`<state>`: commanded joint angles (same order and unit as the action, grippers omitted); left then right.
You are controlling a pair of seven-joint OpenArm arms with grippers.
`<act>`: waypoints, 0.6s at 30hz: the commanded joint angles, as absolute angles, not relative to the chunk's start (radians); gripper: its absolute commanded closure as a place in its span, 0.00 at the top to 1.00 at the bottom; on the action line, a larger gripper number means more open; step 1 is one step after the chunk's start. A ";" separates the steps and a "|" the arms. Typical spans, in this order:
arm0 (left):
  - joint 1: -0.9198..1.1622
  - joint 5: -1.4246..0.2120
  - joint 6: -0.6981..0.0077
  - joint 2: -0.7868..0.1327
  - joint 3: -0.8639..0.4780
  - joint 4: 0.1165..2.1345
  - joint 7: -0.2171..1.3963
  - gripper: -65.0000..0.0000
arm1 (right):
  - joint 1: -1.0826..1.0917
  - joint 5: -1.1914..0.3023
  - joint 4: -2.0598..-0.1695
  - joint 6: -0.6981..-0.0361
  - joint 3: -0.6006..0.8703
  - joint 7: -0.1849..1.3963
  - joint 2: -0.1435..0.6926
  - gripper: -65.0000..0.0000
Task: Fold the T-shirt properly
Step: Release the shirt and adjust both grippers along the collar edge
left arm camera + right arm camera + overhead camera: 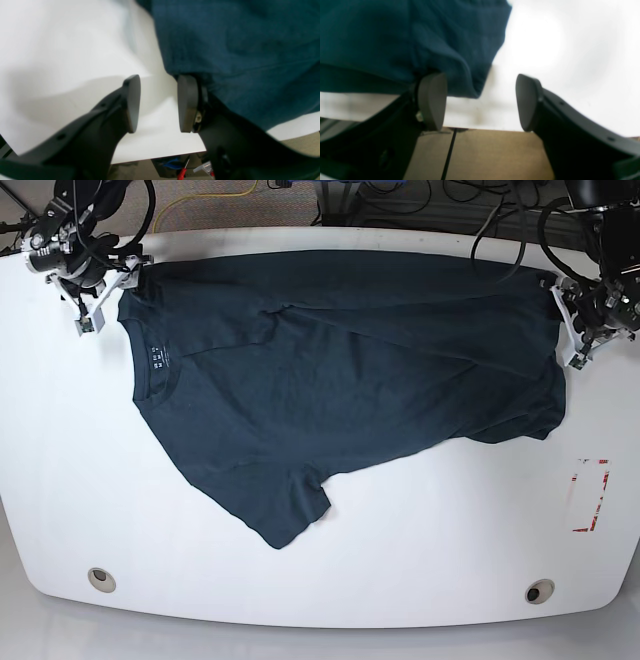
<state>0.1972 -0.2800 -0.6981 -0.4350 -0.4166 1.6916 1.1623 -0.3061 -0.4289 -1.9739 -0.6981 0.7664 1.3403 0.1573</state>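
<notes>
Left gripper: jaws parted wide, nothing between the pads, only bare white table in the gap. Its pad at 3 o'clock of that gap touches the edge of the T-shirt, cloth draped past it, not pinched. In the base view this gripper sits at the shirt's 3 o'clock edge. Right gripper: also wide open, a shirt corner reaching into the gap, not pinched; the pad at 9 o'clock sits against a shirt fold, the other pad well clear over table. In the base view it is at the shirt's 10 o'clock corner, beside the collar. T-shirt lies spread across the far half of the table, collar toward 9 o'clock, one sleeve pointing to 6 o'clock, wrinkled near 3 o'clock. Red-and-white marking on the table at 4 o'clock, apart from the shirt.
</notes>
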 joint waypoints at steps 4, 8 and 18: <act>0.166 -0.280 -0.698 -0.433 -0.420 1.755 1.221 0.33 | -0.306 -0.481 -1.974 -0.698 0.765 1.340 0.148 0.62; 0.137 -0.280 -0.698 -0.427 -0.420 1.773 1.291 0.33 | -0.303 -0.515 -1.972 -0.698 0.762 1.340 0.142 0.63; 0.194 -0.282 -0.698 -0.392 -0.420 1.774 1.308 0.33 | -0.291 -0.515 -1.844 -0.698 0.765 1.336 0.127 0.62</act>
